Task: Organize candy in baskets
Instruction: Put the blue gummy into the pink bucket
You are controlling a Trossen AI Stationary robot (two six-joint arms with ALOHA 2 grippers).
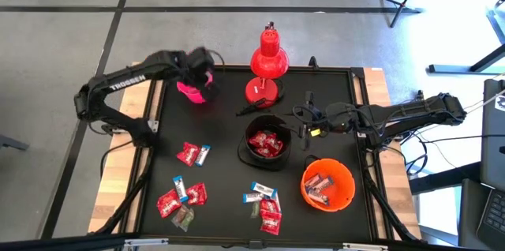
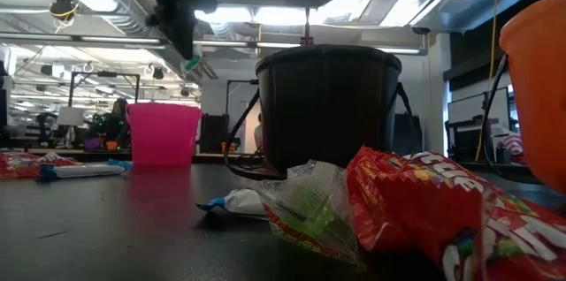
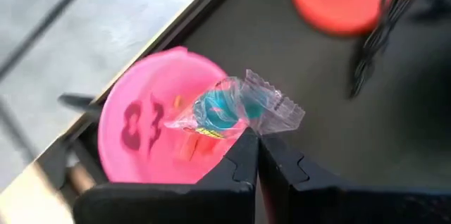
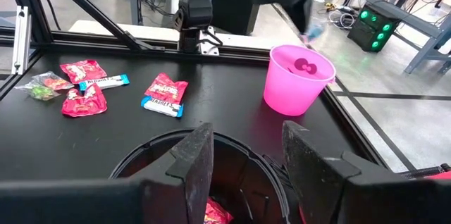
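Over the pink basket, left tool pinches a clear blue candy; right tool gapes, empty. Black basket and orange basket part-filled; roughly a dozen loose candies left on worktop.

Glossy pink plastic on the pink basket, smooth-walled. The candy above it wears a clear, crinkly film wrapper, shiny. The black tabletop looks matt, faintly sheened. Foil-bright red sweets gleam beside the dark, smooth plastic black basket.
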